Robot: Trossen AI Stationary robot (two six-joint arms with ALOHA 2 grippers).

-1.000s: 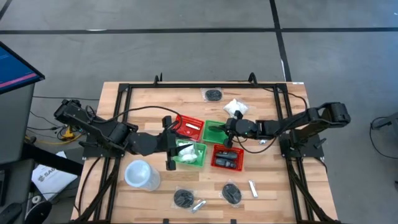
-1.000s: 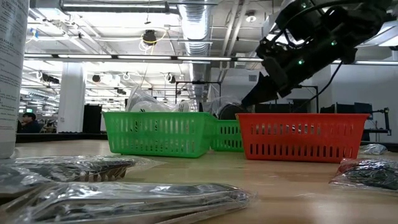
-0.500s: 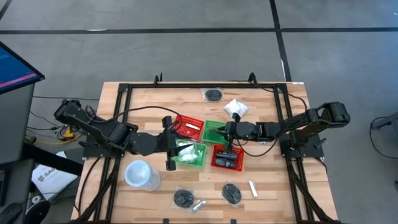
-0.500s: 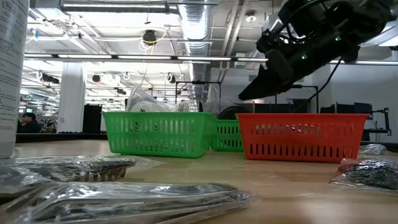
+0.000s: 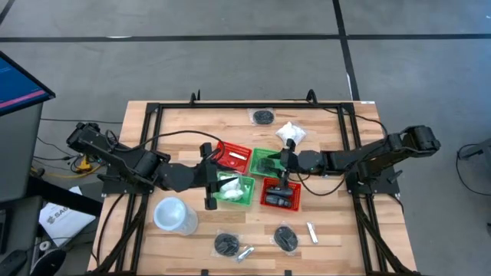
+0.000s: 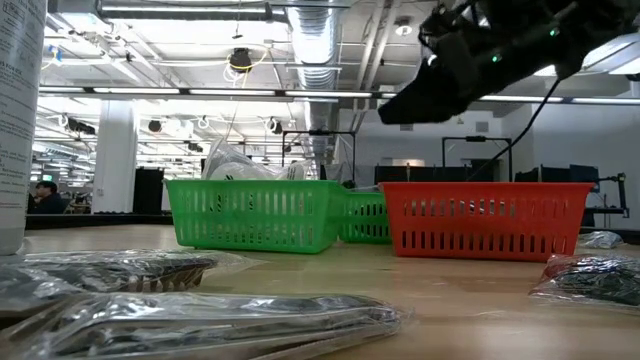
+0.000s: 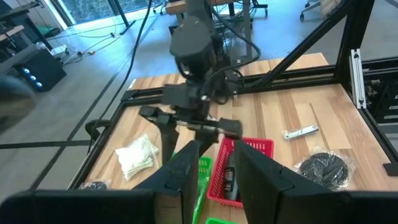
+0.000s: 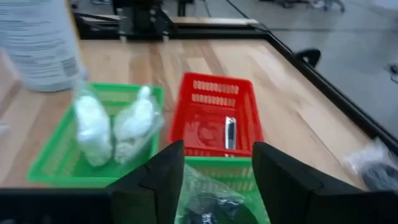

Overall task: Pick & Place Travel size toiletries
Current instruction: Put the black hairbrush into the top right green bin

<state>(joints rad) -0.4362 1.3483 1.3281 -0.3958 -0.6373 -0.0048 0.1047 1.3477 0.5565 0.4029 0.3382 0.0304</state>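
Note:
My right gripper (image 5: 278,162) hovers open over the far green basket (image 5: 263,162). A black round bundle in clear wrap (image 8: 208,204) lies in that basket, just below its fingers. My left gripper (image 5: 217,182) waits open beside the near green basket (image 5: 234,189), which holds white packets (image 8: 115,127). The far red basket (image 5: 234,156) holds a silvery tube (image 8: 229,132). The near red basket (image 5: 280,194) holds dark bottles. More toiletries lie loose on the table: a white packet (image 5: 290,132), black bundles (image 5: 263,116) (image 5: 226,244) (image 5: 286,239) and silvery tubes (image 5: 312,232) (image 5: 245,251).
A large white cup (image 5: 173,215) stands near the table's left front. A black metal frame (image 5: 153,115) runs around the table top. The four baskets sit close together in the middle, and bare wood (image 5: 337,245) shows along the near right.
My right gripper has opened and let go of the black bundle, which has dropped out of sight behind the basket walls in the low view. The gripper has then risen a little.

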